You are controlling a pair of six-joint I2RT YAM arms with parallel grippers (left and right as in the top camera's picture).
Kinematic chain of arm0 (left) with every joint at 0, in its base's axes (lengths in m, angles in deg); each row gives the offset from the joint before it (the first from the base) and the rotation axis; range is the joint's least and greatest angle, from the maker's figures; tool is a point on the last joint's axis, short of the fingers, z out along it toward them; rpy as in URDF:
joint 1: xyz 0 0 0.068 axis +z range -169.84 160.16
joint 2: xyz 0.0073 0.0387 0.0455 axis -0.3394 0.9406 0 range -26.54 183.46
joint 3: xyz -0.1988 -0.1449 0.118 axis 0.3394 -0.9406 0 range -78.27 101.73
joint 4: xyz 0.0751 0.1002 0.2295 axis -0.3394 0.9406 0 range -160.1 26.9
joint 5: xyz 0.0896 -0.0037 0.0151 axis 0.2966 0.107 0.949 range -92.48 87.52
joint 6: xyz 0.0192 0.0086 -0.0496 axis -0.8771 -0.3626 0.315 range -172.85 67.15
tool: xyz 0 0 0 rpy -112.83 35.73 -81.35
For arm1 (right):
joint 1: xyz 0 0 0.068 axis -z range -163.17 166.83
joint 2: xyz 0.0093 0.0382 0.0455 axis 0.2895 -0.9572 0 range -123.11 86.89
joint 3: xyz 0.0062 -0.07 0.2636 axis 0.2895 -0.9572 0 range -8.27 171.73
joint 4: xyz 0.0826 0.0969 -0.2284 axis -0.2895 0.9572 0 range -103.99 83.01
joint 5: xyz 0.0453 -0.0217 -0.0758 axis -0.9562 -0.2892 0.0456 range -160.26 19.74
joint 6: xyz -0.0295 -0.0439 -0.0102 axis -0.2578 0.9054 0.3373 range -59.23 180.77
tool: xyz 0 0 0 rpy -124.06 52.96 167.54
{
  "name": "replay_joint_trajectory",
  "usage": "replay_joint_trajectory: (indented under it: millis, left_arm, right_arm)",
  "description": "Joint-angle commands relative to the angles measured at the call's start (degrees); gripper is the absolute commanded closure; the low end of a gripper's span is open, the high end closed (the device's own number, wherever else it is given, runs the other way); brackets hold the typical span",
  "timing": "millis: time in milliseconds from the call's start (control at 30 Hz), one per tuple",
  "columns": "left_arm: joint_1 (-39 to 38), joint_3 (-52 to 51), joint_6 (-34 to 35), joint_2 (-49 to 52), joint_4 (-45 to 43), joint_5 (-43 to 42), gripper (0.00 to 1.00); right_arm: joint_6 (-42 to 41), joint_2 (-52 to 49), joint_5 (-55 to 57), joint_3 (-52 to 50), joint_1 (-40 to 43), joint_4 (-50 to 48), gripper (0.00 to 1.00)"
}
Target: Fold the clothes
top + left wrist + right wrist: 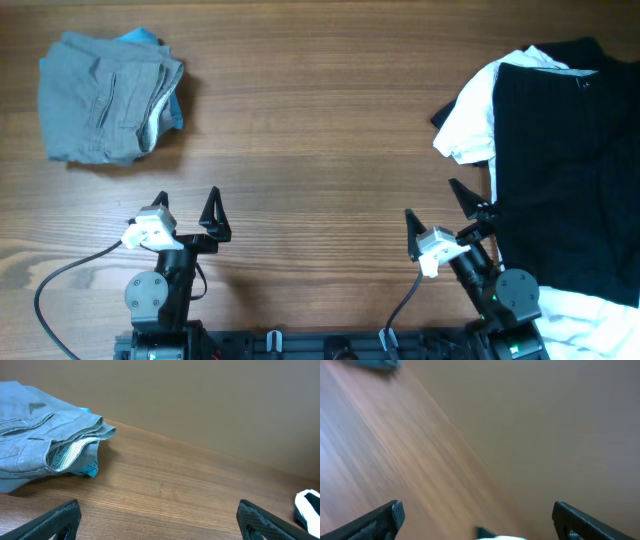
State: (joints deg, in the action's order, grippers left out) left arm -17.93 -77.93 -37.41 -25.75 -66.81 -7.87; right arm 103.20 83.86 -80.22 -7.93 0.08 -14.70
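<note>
The black shorts (560, 170) lie spread at the right of the table on top of a white T-shirt (470, 115) whose edges stick out at the left and below. Grey shorts (100, 95) lie folded at the far left and also show in the left wrist view (35, 440). My left gripper (187, 212) is open and empty over bare wood near the front edge; its fingers show in the left wrist view (160, 522). My right gripper (438, 208) is open and empty just left of the black shorts. The right wrist view (475, 520) is blurred.
A blue garment (150, 45) peeks from under the grey shorts, also in the left wrist view (90, 467). The wooden table (320, 150) spans the view. A plain wall (210, 400) stands behind its far edge. A black cable (60, 280) runs from the left arm base.
</note>
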Motion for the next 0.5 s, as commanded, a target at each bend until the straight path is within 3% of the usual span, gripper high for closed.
replay_joint_trajectory:
  millis: [0, 100, 300, 467]
  left_arm:
    - [-0.3, 0.0, 0.5, -0.3, 0.7, 0.5, 0.0]
    - [-0.3, 0.0, 0.5, -0.3, 0.6, -1.4, 0.0]
    - [-0.3, 1.4, 0.5, -0.3, 0.7, -6.6, 0.0]
    - [-0.3, 13.7, 0.5, 4.5, 7.7, -4.6, 0.0]
  right_arm:
    - [-26.3, -2.6, -4.7, 0.0, -0.1, -0.5, 0.0]
    - [-29.3, -4.4, -5.6, 0.0, -0.1, -2.8, 0.0]
    - [-53.4, -4.5, 2.7, 2.3, -0.1, -5.7, 0.0]
    - [-52.4, -9.9, 7.4, 15.9, -0.1, 3.1, 0.0]
